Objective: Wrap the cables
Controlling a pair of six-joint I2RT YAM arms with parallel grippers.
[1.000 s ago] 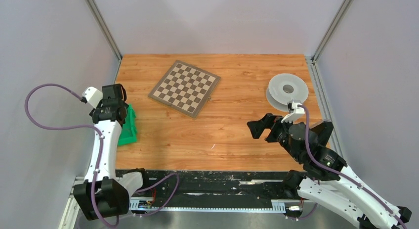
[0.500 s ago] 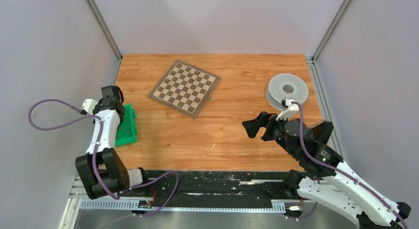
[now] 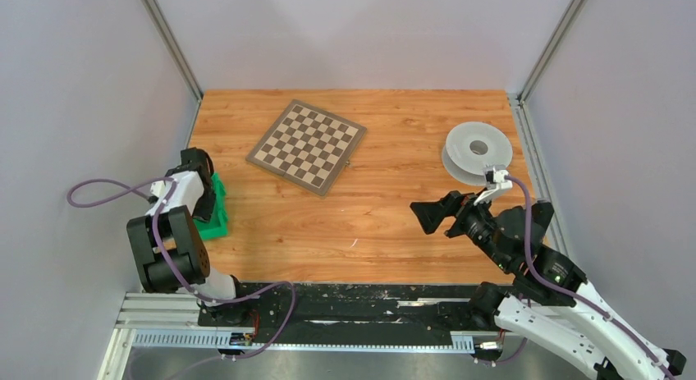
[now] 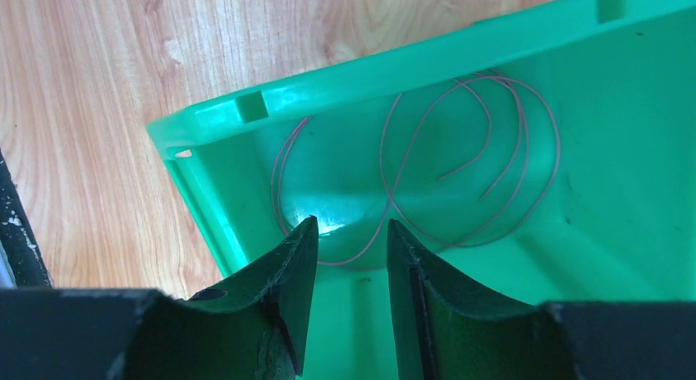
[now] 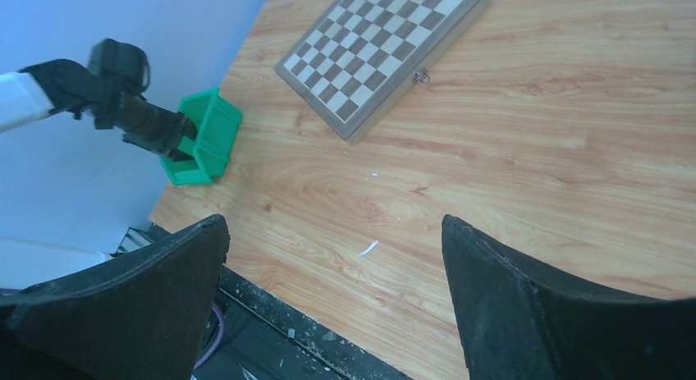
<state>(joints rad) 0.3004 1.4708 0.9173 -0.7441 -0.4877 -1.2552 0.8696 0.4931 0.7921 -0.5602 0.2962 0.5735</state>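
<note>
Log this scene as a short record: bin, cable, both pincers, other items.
bin: green bin at the left edge of the table
cable: thin red wire, in loose loops on the bin floor, not wrapped
left pincer: reaching into the bin, fingers apart, wire not clamped
right pincer: wide open, empty, above bare wood
others: closed chessboard far centre; light-grey spool far right

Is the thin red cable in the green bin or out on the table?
In: the left wrist view shows the cable lying in loose loops on the green bin's floor.
</note>
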